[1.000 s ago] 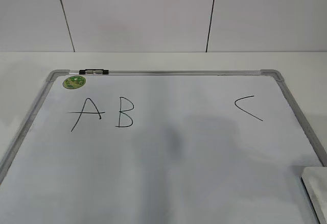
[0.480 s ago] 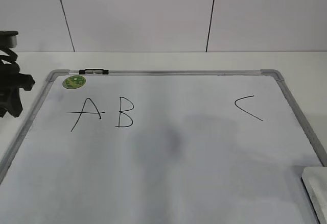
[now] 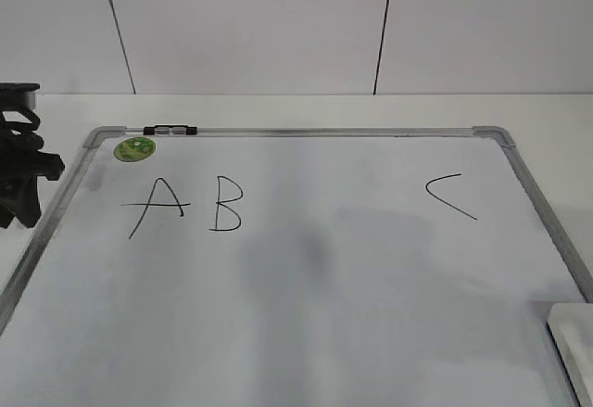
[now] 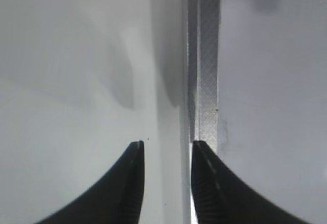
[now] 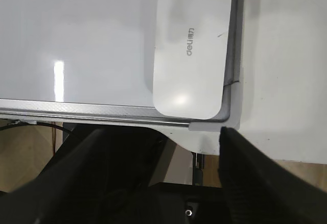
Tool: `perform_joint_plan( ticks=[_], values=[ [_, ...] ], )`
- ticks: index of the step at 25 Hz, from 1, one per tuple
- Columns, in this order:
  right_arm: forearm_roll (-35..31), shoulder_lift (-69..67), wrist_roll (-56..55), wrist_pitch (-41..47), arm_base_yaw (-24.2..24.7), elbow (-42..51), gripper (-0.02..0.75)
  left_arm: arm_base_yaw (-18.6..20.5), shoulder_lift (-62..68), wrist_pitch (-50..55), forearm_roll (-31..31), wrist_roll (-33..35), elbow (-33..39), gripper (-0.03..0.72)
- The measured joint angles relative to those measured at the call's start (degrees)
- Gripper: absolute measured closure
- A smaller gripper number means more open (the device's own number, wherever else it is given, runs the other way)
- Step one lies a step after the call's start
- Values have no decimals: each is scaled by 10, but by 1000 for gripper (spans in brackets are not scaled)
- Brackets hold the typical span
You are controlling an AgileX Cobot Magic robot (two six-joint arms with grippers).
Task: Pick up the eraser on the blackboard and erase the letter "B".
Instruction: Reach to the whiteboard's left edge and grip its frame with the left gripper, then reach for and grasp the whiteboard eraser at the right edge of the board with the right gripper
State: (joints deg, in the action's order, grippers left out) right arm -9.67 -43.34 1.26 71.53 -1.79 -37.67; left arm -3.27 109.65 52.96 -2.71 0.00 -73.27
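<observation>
Since one second ago: left arm entered at the left edge of the exterior view, now beside the left frame of the blackboard [image 3: 306, 277], slightly shifted against the half-second-old picture. Left gripper [image 4: 166, 155] partly open, a modest gap between the fingertips, nothing pinched; positioned over the blackboard's left frame rail. Right gripper [image 5: 163, 137] spread wide, empty, hanging above the blackboard's near right corner. Eraser [image 5: 190, 50] flat on the blackboard, tucked into that near right corner, just beside both frame rails; visible in the exterior view only as a white sliver at the lower right. Letter "B" [image 3: 225, 205] intact, on the blackboard's left half, just right of the "A" [image 3: 156, 207] and well apart from the "C" [image 3: 451, 196]. Green magnet [image 3: 135, 148] near the blackboard's far left corner. Pick-up not yet begun. Risks, as judged: fingers striking the raised frame on descent, owing to the eraser's closeness to the rails; slip of the smooth plastic block under a shallow grasp; partial wiping of the "A", owing to its nearness to the "B".
</observation>
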Motion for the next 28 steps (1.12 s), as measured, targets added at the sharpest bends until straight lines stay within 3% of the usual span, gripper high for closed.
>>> perform_joint_plan(
  ticks=[10, 28],
  values=[
    [0, 0, -1, 0, 0, 0, 219, 1, 5, -10, -30, 28, -1, 450],
    [1, 0, -1, 0, 0, 0, 219, 1, 35, -11, -33, 35, -5, 455]
  ],
)
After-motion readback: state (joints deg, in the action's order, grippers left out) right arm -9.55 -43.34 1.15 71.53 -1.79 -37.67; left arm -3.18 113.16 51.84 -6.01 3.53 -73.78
